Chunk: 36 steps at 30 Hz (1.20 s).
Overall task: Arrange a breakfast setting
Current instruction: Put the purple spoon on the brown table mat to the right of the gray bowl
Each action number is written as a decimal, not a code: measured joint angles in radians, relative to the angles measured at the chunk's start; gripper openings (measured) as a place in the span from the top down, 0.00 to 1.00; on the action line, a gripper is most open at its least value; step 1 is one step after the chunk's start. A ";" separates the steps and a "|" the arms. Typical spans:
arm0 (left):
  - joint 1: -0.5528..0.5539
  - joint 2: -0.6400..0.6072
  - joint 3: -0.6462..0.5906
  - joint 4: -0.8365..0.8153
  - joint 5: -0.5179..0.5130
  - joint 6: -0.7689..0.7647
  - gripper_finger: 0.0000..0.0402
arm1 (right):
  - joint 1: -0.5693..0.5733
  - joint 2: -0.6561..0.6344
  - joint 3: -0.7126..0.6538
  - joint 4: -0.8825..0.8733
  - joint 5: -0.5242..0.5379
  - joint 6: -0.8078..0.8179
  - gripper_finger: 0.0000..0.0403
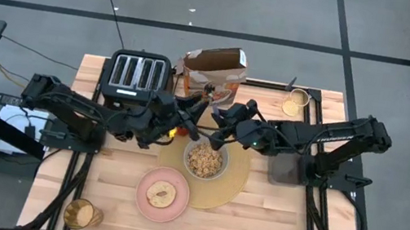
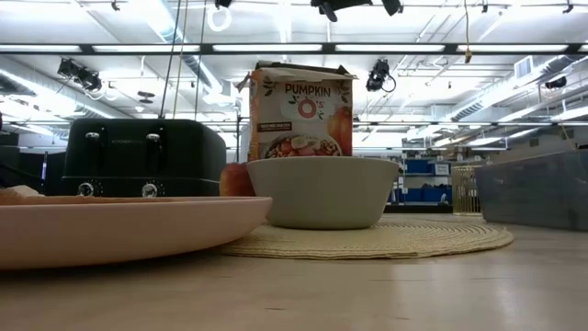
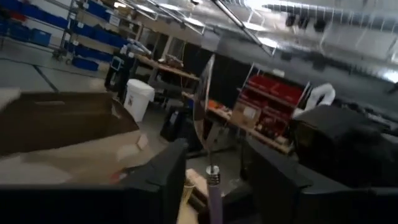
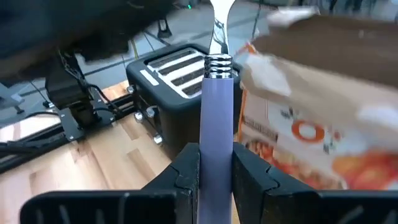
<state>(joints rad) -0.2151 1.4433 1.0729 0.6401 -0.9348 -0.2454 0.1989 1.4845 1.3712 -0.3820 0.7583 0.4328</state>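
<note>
Two dark fingers of the right gripper (image 4: 216,160) squeeze tight on the purple handle of the spoon (image 4: 216,106). They hold it straight up, with its shiny end on top. I think it stands up so that both grippers can reach it at once.

Just to the left, the left gripper (image 3: 214,165) sits around the same spoon. Its fingers stand apart, with a gap on each side of the handle, so it has let go. Only the right gripper carries the spoon now. It looks like one arm is passing the spoon to the other.

Both grippers meet high above the far edge of the round tan placemat (image 1: 231,184). On the mat sits the grey bowl (image 2: 322,193), full of cereal. The spoon most likely has to lie down near this bowl, so there is a step left to do.

A red apple (image 2: 236,180) rests just left of the bowl. Nearer and to the left is the pink plate (image 1: 141,202), partly on the mat, with the round toasted bread (image 1: 161,196) on it. The amber glass (image 1: 80,213) stands well apart, at the near left corner of the table.

At the far side, the black toaster (image 1: 137,75) is on the left, the cereal box (image 1: 214,67) is in the middle, and a small clear cup (image 1: 295,104) is on the right.
</note>
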 joint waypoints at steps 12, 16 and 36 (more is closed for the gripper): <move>-0.219 -0.356 0.000 -0.610 -0.007 -0.010 0.39 | 0.193 0.000 0.000 -0.592 -0.299 1.021 0.83; -0.307 -0.433 0.000 -0.712 -0.007 -0.056 0.39 | 0.294 0.000 -0.133 -0.517 -0.359 1.296 0.83; -0.436 -0.443 0.000 -0.794 -0.002 -0.079 0.39 | 0.183 0.179 -0.444 -0.214 -0.476 1.481 0.83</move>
<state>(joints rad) -0.6510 1.0004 1.0729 -0.1539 -0.9363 -0.3248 0.3820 1.6640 0.9272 -0.5956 0.2826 1.9135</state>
